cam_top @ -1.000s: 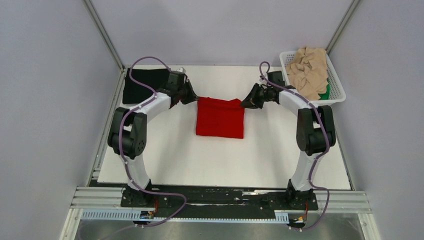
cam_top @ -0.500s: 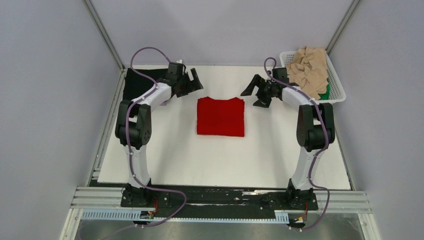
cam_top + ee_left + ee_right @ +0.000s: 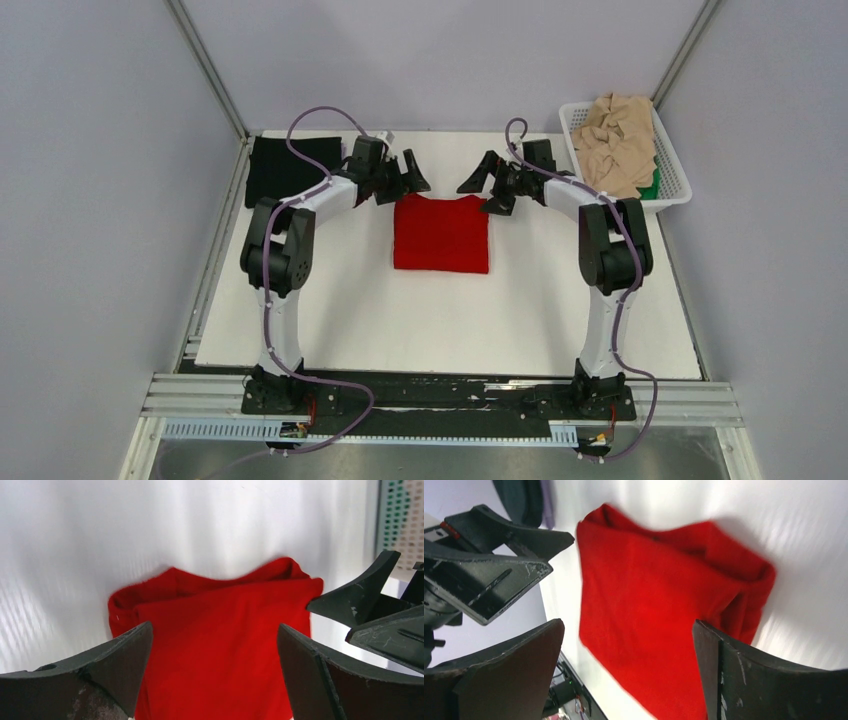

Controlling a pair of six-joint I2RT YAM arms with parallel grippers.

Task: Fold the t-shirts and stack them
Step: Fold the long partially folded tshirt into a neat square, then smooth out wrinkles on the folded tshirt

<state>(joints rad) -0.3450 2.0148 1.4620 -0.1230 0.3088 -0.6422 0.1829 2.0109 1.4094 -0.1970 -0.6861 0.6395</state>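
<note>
You had both arms reaching over the far half of the table (image 3: 450, 320). The red shirt (image 3: 441, 233) lay flat in the middle of the table, folded into a neat, nearly square shape. Nothing had hold of it.

Your left gripper (image 3: 408, 185) was by the shirt's far left corner. Its jaws were spread as wide as they go, and there was nothing between them. Your right gripper (image 3: 476, 197) was by the far right corner. Its jaws were wide apart too, and they held nothing. The two grippers pointed at each other across the far edge of the shirt, close together but not touching. From above I could not tell if any fingertip touched the cloth.

In the left wrist view, the two dark fingers (image 3: 100, 670) stood far apart, with the red cloth showing in the gap between them. The right wrist view showed the same thing: fingers (image 3: 764, 680) wide apart and the red shirt lying loose on the white table.

The black shirt (image 3: 280, 165) lay flat at the far left corner of the table, just behind your left arm. The white basket (image 3: 572, 115) sat at the far right. It was heaped with crumpled beige shirts (image 3: 620, 140), and a bit of green shirt (image 3: 652, 183) peeked out at its near side.
</note>
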